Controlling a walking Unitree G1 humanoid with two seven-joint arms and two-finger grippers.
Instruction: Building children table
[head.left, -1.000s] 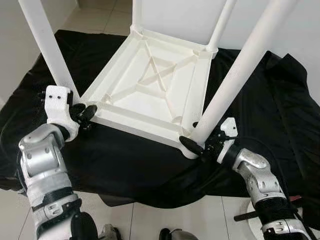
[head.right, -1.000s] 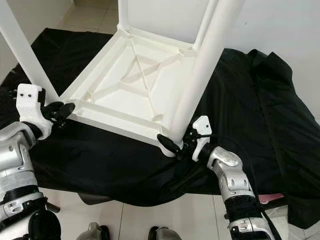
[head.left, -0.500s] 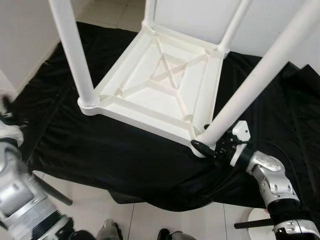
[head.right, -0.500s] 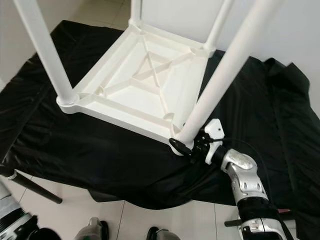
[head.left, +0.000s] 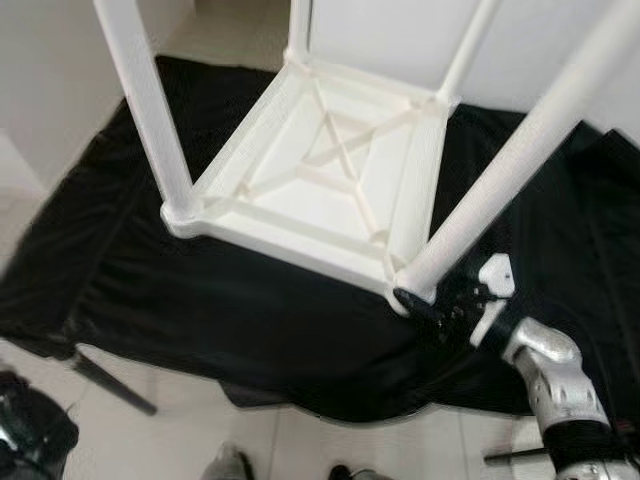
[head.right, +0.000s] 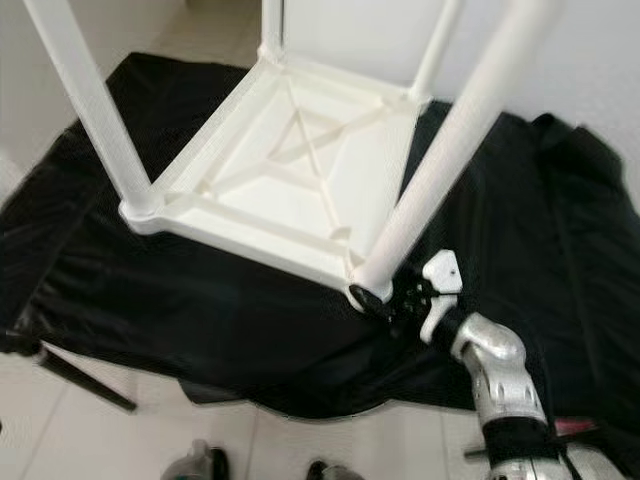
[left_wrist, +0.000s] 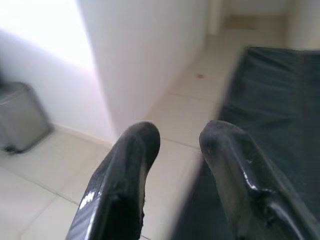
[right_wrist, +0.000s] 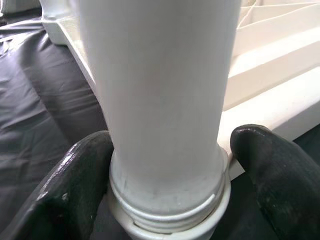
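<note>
A white children's table (head.left: 290, 235) lies upside down on a black cloth (head.left: 200, 300), with its legs pointing up. My right gripper (head.left: 425, 300) is at the base of the near-right leg (head.left: 500, 180). In the right wrist view its fingers (right_wrist: 75, 175) stand open on both sides of that leg (right_wrist: 160, 75), just above the threaded collar. The near-left leg (head.left: 145, 110) stands in its corner socket with nothing on it. My left gripper (left_wrist: 180, 137) is open and holds nothing, facing tiled floor, a white wall and the cloth's edge.
The cloth hangs over the front edge of a low surface. A thin black rod (head.left: 110, 385) slants to the tiled floor at the front left. White walls stand close at the left and behind. A grey bin (left_wrist: 20, 117) is by the wall.
My left gripper has let go of the table's near-left corner and moved up and away to the left. The head camera has shifted. The right gripper stays at the leg base.
</note>
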